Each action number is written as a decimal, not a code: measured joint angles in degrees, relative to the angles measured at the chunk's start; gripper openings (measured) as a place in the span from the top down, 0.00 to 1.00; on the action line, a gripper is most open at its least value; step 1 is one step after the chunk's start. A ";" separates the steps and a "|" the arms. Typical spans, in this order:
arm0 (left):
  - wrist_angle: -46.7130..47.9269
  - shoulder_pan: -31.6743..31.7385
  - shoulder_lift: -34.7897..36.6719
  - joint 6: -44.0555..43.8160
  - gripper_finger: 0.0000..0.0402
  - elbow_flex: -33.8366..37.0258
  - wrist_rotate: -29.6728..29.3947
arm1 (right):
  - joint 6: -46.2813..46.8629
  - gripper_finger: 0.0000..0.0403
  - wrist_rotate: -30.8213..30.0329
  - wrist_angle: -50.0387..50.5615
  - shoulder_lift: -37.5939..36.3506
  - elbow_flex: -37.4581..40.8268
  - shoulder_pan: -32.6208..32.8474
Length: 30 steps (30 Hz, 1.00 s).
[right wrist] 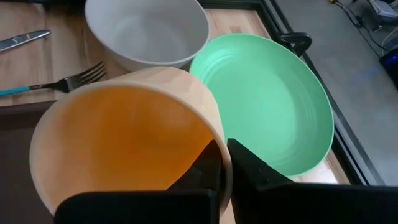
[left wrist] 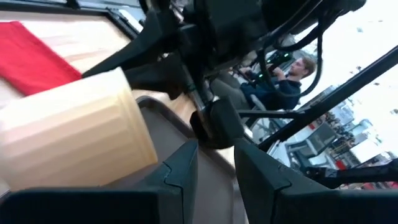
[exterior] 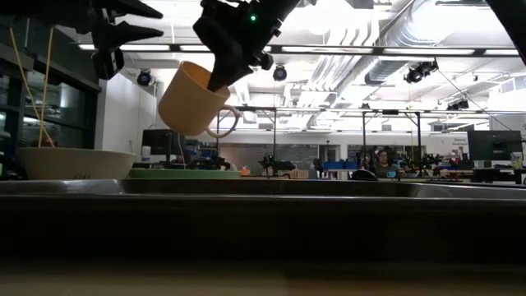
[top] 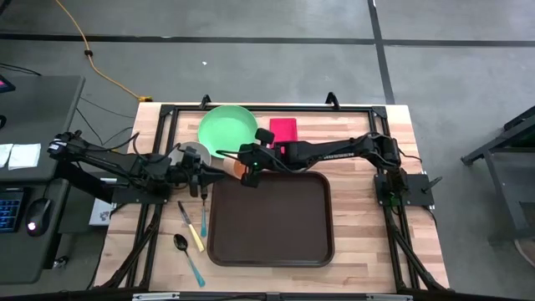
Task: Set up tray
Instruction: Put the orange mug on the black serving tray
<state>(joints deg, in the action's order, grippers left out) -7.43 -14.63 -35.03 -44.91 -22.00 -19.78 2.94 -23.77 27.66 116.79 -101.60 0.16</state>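
My right end effector [right wrist: 222, 163] pinches the beige cup [right wrist: 124, 137] by its rim, above the brown tray's [top: 272, 221] corner. Left end effector [top: 201, 176] just beside, fingers parted, empty.

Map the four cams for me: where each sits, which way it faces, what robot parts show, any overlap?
High: overhead, straight down on the tray; both arms show.
Low: table height, level across to the room; right gripper lifts the cup.
Left wrist: past its own half-open left gripper toward the cup.
Right wrist: fingers pinch the cup rim; green plate and white bowl beyond.
Shared: all four see the cup.
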 joint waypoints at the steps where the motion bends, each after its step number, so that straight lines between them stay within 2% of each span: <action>1: -0.65 -0.01 0.02 0.01 0.66 -0.01 0.04 | 0.00 1.00 0.12 0.00 0.00 -0.01 0.00; 10: -2.70 -0.01 0.01 2.45 0.66 -0.08 -1.82 | 0.04 1.00 1.20 0.02 0.02 0.00 -0.01; 13: -0.54 -0.01 -0.04 2.62 0.66 -1.95 -2.24 | 0.54 1.00 2.68 0.05 0.02 0.00 0.00; 15: 4.33 -0.02 -0.81 2.71 0.66 -5.18 -2.43 | 1.14 1.00 3.42 0.18 0.02 -0.01 -0.02; 24: 37.63 -0.02 -11.04 1.44 0.66 -26.00 -3.44 | 1.36 1.00 3.74 1.84 0.02 0.00 -0.55; 30: 49.88 -0.02 -15.32 -1.69 0.66 -32.28 -3.79 | 1.36 1.00 5.62 1.68 0.02 0.00 -0.57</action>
<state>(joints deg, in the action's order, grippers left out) 42.45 -14.66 -50.34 -46.59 -54.28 -23.57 4.29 -18.15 29.34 116.81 -101.60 -0.40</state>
